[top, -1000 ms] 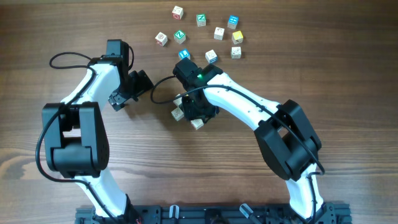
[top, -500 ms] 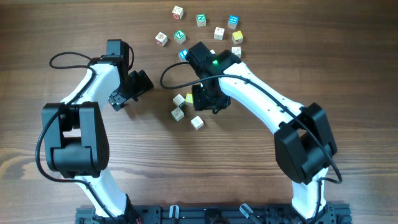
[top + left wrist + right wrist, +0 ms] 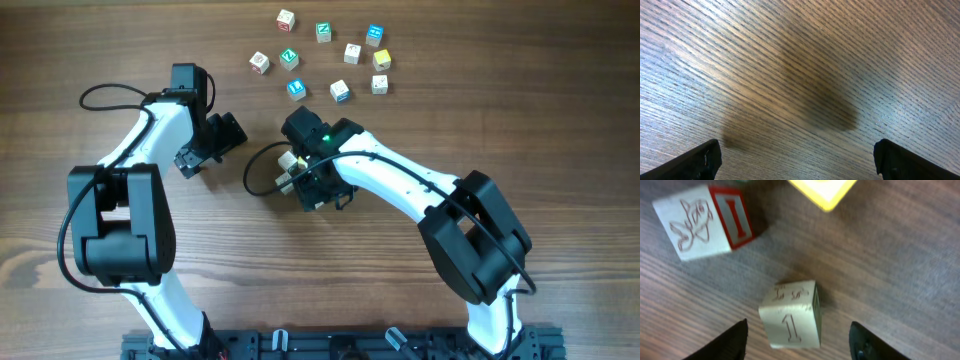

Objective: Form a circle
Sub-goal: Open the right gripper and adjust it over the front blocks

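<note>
Overhead, the right gripper (image 3: 312,188) hangs low near the middle of the table (image 3: 560,120). Its wrist covers most of the circle (image 3: 290,161), and only two cream cubes of that ring peek out at the wrist's 9 and 10 o'clock, besides slivers of a yellow and a third cream cube.

From the right wrist camera, a numeral cube (image 3: 790,315), cream and carved with a 1, lies on the wood between the two fingertips. There is a gap on each side, so the jaws stand fairly wide and grip nothing. At 10 o'clock from it sits a red-letter cube (image 3: 702,220), also cream, with a drawn creature on one face. At 12 o'clock the corner of a yellow cube (image 3: 822,190) is cut off by the frame edge. These three cubes lie apart from one another.

A scatter of loose cubes (image 3: 323,32), some with teal, blue or green faces, lies at 12 o'clock on the table, well apart from the ring.

At 9 o'clock from the right gripper, the left gripper (image 3: 208,147) hovers with its jaws spread wide over bare wood, holding nothing.
</note>
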